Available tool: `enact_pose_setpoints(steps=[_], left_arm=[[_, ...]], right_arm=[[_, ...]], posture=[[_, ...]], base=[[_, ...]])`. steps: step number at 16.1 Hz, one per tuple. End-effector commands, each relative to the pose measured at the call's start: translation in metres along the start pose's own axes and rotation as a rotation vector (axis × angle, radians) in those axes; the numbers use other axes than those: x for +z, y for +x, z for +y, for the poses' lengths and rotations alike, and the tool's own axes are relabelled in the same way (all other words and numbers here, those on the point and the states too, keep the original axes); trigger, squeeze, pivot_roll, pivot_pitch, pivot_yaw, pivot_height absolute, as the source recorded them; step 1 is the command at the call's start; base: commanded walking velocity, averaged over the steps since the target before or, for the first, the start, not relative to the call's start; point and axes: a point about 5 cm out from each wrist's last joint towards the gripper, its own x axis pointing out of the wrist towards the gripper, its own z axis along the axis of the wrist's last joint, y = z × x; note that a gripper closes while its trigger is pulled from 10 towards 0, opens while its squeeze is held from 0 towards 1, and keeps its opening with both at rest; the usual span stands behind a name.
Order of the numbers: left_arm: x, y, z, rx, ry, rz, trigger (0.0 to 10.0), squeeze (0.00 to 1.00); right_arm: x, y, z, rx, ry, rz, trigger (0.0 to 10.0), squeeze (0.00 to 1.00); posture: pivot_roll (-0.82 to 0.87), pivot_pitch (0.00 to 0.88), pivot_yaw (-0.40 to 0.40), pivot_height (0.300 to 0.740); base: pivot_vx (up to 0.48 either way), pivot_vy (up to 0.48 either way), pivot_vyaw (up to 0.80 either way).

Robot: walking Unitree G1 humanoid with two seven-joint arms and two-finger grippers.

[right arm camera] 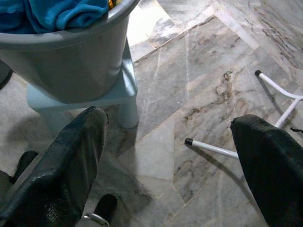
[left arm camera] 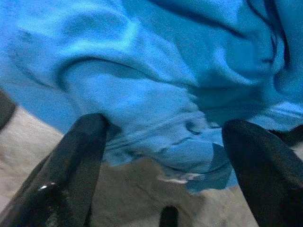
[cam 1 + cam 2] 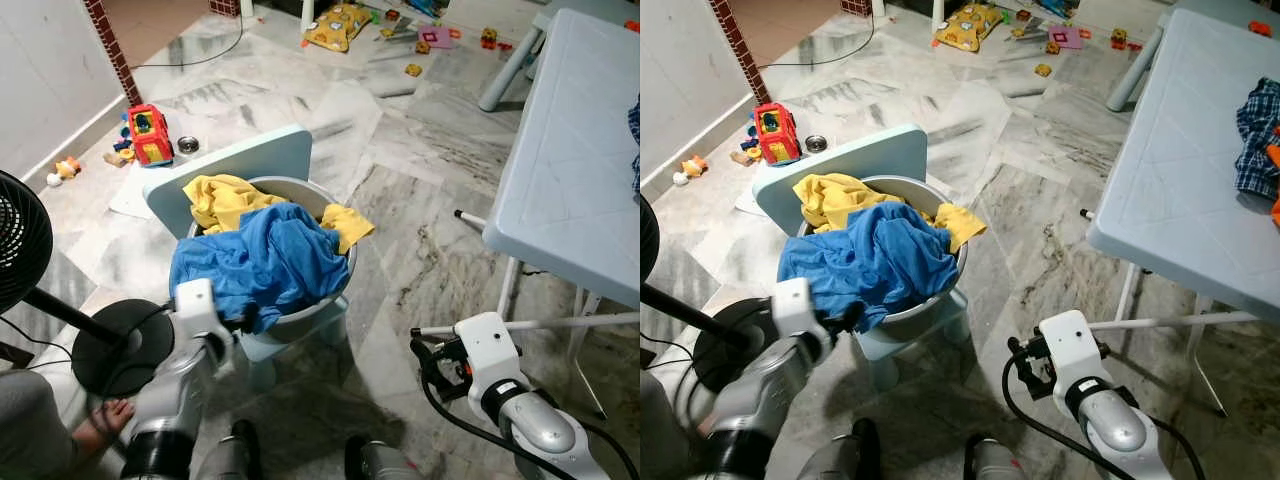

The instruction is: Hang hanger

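Black and round, a fan base [image 3: 118, 345] stood on the marble floor [image 3: 400, 210] at the far left, with a red toy truck [image 3: 149, 134] further back near the wall. Just right of the base, the left gripper [image 2: 161, 142] reached up to the hanging edge of a blue garment [image 3: 258, 262]; in the left wrist view its jaws stood wide apart with the blue hem lying between them, the cloth seeming to touch one finger [image 2: 78, 156], though whether it was pinched could not be told. That blue garment spilled over the rim of a grey basin [image 3: 320, 305], piled with a yellow cloth [image 3: 225, 200] behind it. The basin sat on a small pale blue chair [image 3: 235, 165].

Right of the chair, the right gripper [image 1: 175, 156] hovered over bare floor, jaws spread wide and holding nothing. Beyond it stood a light blue table [image 3: 580, 180] on white legs, carrying a checked cloth [image 3: 1255, 135] at its far right edge. No hanger could be made out with certainty.
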Motion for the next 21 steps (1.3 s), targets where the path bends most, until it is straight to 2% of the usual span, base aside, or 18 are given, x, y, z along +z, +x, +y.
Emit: enact_pose_setpoints(steps=[1,7,12,13,14,15,16,17,19,20,21], left_arm=[[-0.007,0.003,0.000,-0.014,0.011,0.035,0.0,0.00],[0.001,0.018,0.001,-0.039,0.012,0.034,0.0,0.00],[0.005,0.020,-0.002,-0.055,0.023,0.010,0.0,0.00],[0.000,0.019,-0.004,-0.058,0.024,0.013,1.9,0.00],[-0.002,0.018,-0.005,-0.061,0.020,0.013,1.8,0.00],[-0.005,0.017,-0.006,-0.060,0.014,0.014,0.6,0.00],[-0.010,0.014,-0.008,-0.051,0.005,0.016,1.4,0.00],[-0.017,0.010,-0.010,-0.051,-0.010,0.023,5.4,0.00],[-0.025,0.005,-0.012,-0.047,-0.024,0.034,4.2,0.00],[-0.034,0.000,-0.013,-0.041,-0.031,0.055,8.5,0.00],[-0.039,-0.002,-0.014,-0.043,-0.036,0.064,7.8,0.00]], right_arm=[[0.000,-0.003,-0.004,-0.020,0.002,0.005,10.0,0.00],[0.001,-0.001,-0.005,-0.032,0.001,0.002,10.0,0.00],[0.001,0.001,-0.005,-0.036,-0.004,-0.004,10.0,0.00],[0.002,0.003,-0.005,-0.036,-0.005,-0.007,10.0,0.00],[0.002,0.003,-0.006,-0.036,-0.006,-0.008,10.0,0.00],[0.003,0.004,-0.006,-0.037,-0.007,-0.009,10.0,0.00],[0.003,0.005,-0.006,-0.036,-0.009,-0.011,10.0,0.00],[0.003,0.005,-0.006,-0.035,-0.011,-0.012,10.0,0.00],[0.003,0.006,-0.006,-0.032,-0.012,-0.012,10.0,0.00],[0.002,0.007,-0.005,-0.029,-0.014,-0.014,10.0,0.00],[0.002,0.007,-0.005,-0.028,-0.015,-0.014,10.0,0.00]], posture=[[-0.26,0.270,-0.039,0.740],[-0.27,0.257,-0.028,0.740],[-0.26,0.248,-0.027,0.740],[-0.26,0.245,-0.027,0.740],[-0.26,0.245,-0.027,0.740],[-0.26,0.240,-0.029,0.740],[-0.26,0.238,-0.028,0.740],[-0.25,0.236,-0.030,0.740],[-0.25,0.234,-0.029,0.740],[-0.25,0.233,-0.029,0.740],[-0.25,0.233,-0.029,0.740]], base=[[0.000,0.000,0.00],[0.000,0.000,0.00],[0.000,0.000,0.00],[0.000,0.000,0.00],[0.000,0.000,0.00],[0.000,0.000,0.00],[0.000,0.000,0.00],[0.000,0.000,0.00],[0.000,0.000,0.00],[0.000,0.000,0.00],[0.000,0.000,0.00]])
